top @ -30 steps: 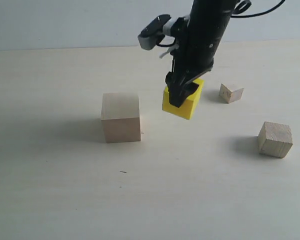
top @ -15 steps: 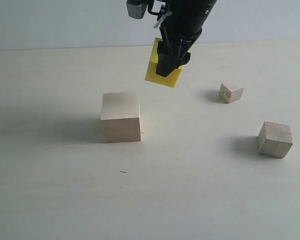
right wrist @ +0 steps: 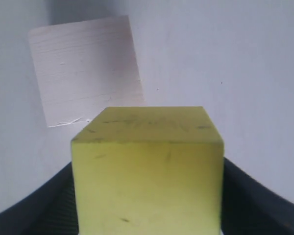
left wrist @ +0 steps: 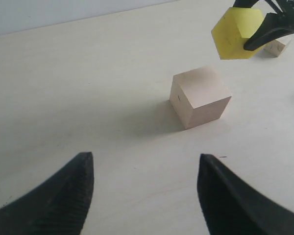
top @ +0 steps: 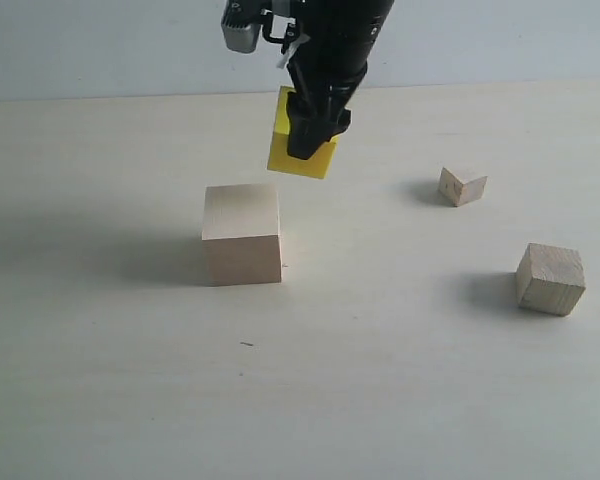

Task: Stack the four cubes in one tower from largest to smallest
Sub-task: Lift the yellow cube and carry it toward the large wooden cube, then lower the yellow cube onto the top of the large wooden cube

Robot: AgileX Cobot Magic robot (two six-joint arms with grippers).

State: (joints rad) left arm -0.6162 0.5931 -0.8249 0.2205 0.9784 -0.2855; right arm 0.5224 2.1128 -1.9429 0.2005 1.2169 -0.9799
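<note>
My right gripper (top: 310, 140) is shut on the bright yellow cube (top: 285, 152), holding it in the air above and slightly behind-right of the large pale wooden cube (top: 242, 233), which stands on the table. In the right wrist view the yellow cube (right wrist: 147, 169) fills the space between the fingers, with the large pale cube (right wrist: 85, 68) below and ahead. The medium grainy wooden cube (top: 550, 279) sits at the right, the small wooden cube (top: 462, 185) farther back. My left gripper (left wrist: 144, 196) is open and empty, high over the table, facing the large pale cube (left wrist: 200, 96).
The pale table top (top: 130, 380) spreads all round the cubes. A light wall (top: 100, 45) bounds its far edge. The right arm (top: 335, 40) reaches down from the top centre.
The right gripper has lifted the yellow cube off the table and carried it up and to the left, towards the large pale cube. The other cubes have not moved.
</note>
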